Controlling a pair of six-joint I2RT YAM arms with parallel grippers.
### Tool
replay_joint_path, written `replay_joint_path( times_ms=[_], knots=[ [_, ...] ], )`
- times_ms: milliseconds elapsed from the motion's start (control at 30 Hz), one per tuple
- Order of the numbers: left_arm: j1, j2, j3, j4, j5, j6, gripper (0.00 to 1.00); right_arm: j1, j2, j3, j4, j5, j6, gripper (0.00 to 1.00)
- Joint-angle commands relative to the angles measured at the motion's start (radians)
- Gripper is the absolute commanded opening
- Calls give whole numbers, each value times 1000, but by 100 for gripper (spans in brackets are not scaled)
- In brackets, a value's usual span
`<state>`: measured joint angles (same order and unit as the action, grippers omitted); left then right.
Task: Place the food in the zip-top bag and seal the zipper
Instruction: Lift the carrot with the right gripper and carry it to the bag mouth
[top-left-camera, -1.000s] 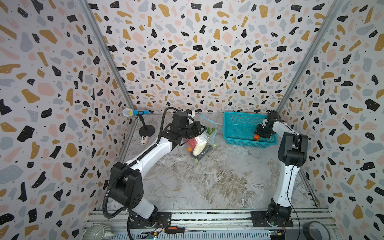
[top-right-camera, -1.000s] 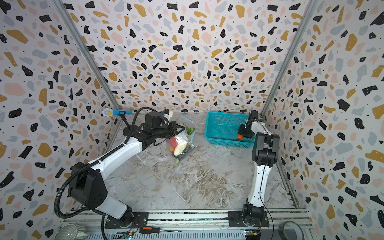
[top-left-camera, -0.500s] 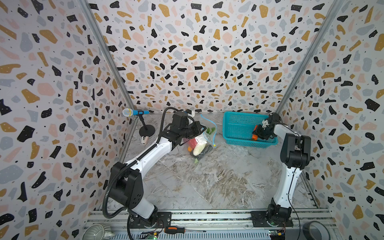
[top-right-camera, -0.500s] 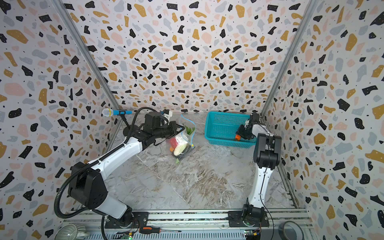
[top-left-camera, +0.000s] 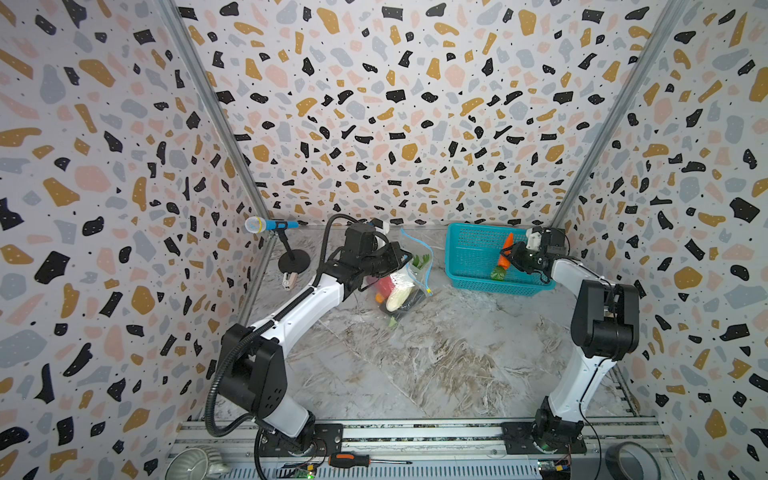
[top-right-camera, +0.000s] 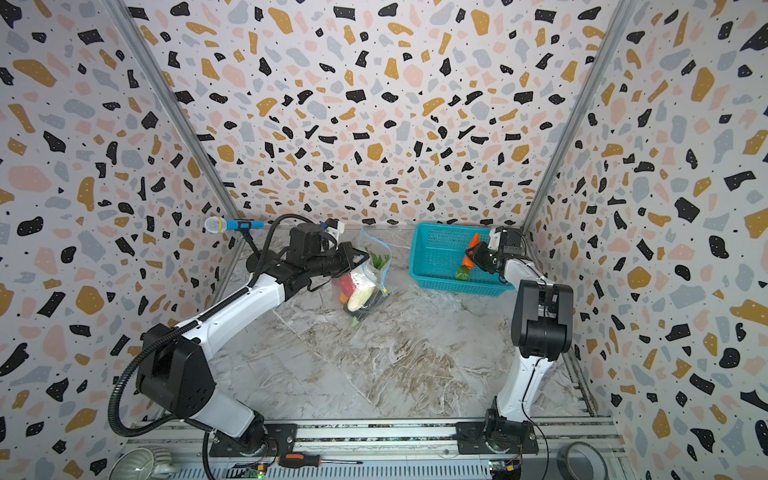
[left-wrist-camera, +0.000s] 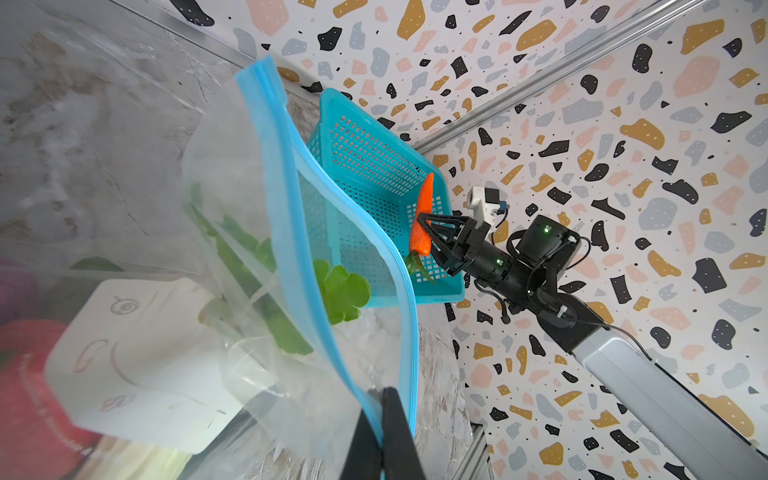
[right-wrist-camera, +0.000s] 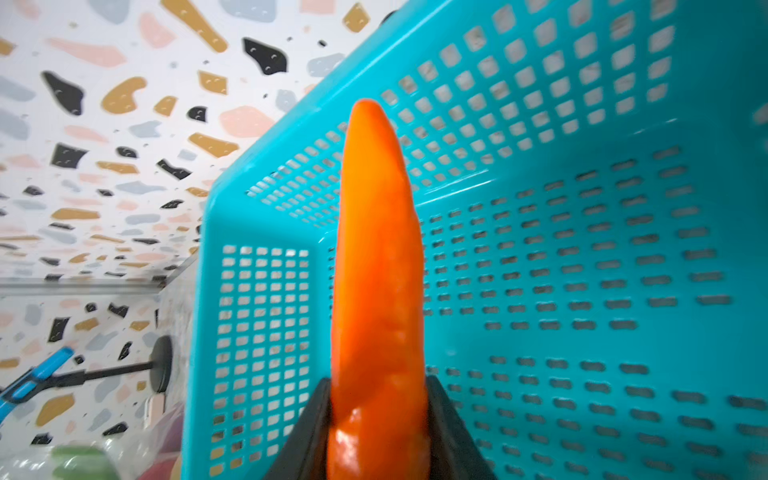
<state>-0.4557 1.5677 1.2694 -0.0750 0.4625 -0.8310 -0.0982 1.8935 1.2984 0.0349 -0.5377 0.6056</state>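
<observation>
Over the basket, carrot in right tool.

Near half of the marble tabletop: bare, open to either arm. Far half: microphone stand in the left corner; zip-top bag at centre, its edge pinched by the left gripper; teal basket near the right wall. A narrow bare strip separates bag and basket. The bag mouth gapes toward the basket, leafy greens partly filling it. The right gripper, clamping the carrot, hangs over the basket.
</observation>
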Motion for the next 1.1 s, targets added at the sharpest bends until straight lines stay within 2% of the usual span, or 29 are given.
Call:
replay_joint_path(
  times_ms=[0,267,533,767,1067],
  knots=[
    [-6,-5,18,17,-2,2,0,30,-105,-49,250,-26,71,31],
    [-8,2,31,11,0,-1,0,128,-235,-112,479,11,117,31],
    [-11,-2,76,-28,-10,0,0,320,-309,-98,595,45,77,29],
    [-11,-24,93,-65,-18,-1,0,412,-302,-51,662,3,97,27],
    [-11,-49,124,-106,-39,4,0,516,-272,3,692,21,56,27]
  ],
)
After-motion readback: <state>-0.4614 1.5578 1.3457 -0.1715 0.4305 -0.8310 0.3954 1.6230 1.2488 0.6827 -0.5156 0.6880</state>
